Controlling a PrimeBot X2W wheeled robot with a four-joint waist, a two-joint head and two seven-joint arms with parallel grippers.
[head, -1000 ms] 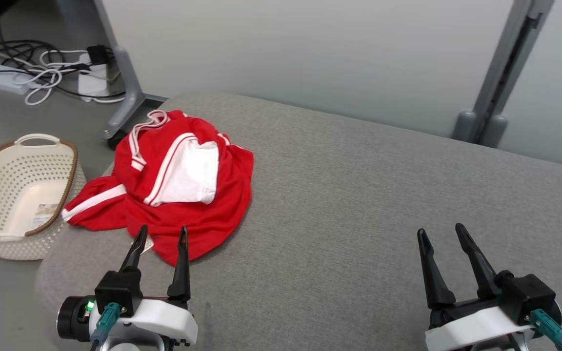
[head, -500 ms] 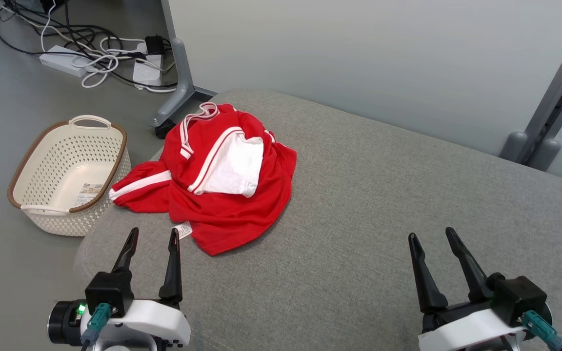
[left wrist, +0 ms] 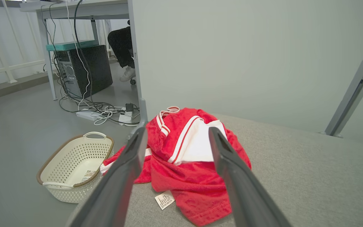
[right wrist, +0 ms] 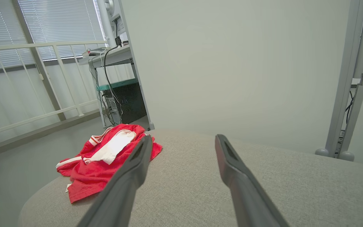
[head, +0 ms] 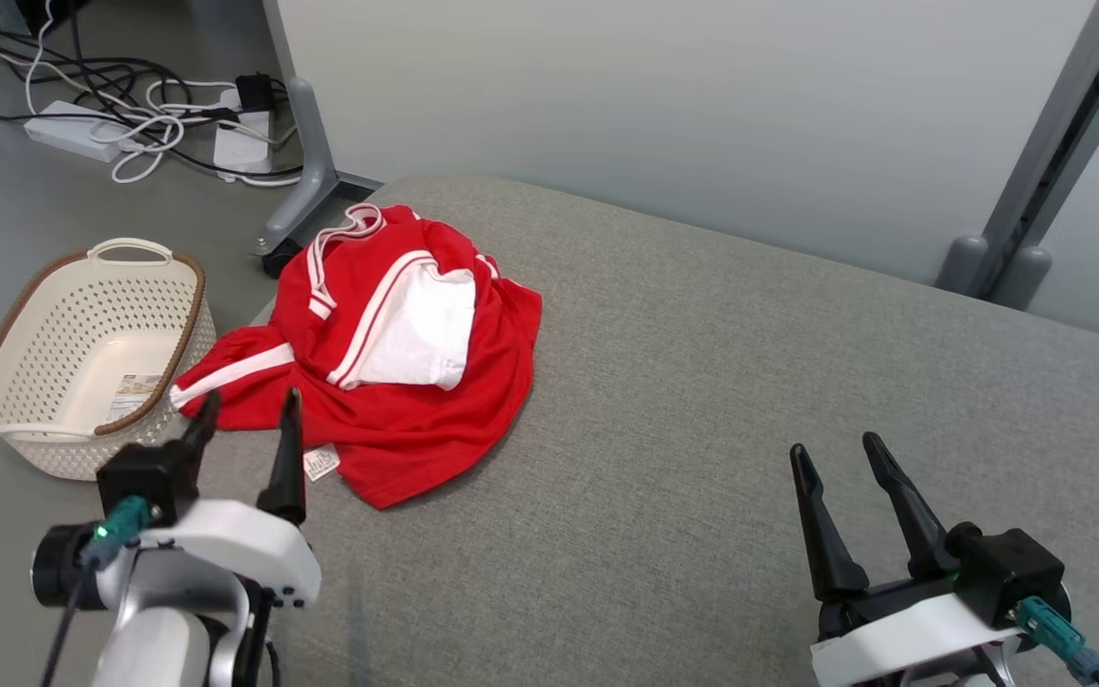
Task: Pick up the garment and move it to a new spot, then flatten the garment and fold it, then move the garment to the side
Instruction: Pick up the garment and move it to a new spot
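- Far left, you have the basket (head: 63, 458) on the floor, just beside the cushion's (head: 702, 382) rounded left edge.
- The garment (head: 397, 420) lies crumpled on the left end of the cushion. One striped sleeve reaches that left edge, toward the basket.
- Right of the garment you get a broad run of open grey fabric, out to the right gripper and past it.
- A pale wall panel stands along the cushion's back edge, with a grey post (head: 1046, 162) at the far right.
- Your left gripper (head: 252, 396) hangs at the garment's near-left side. Its jaws are spread wide and grip nothing.
- Your right gripper (head: 833, 444) sits over the bare cushion, well apart from the garment. Its jaws are also spread wide and grip nothing.
- The head view gives you the cables (head: 130, 124) on the floor behind the basket.
- The left wrist view frames the garment (left wrist: 194, 176) between the left gripper's (left wrist: 177, 129) fingers. It adds a white label (left wrist: 164, 199) at the near hem, a computer tower (left wrist: 87, 69) under a desk and a person's shoe (left wrist: 127, 74).
- The right wrist view puts the garment (right wrist: 90, 179) left of the right gripper (right wrist: 184, 137) and adds a white railing (right wrist: 43, 78) before blinds.
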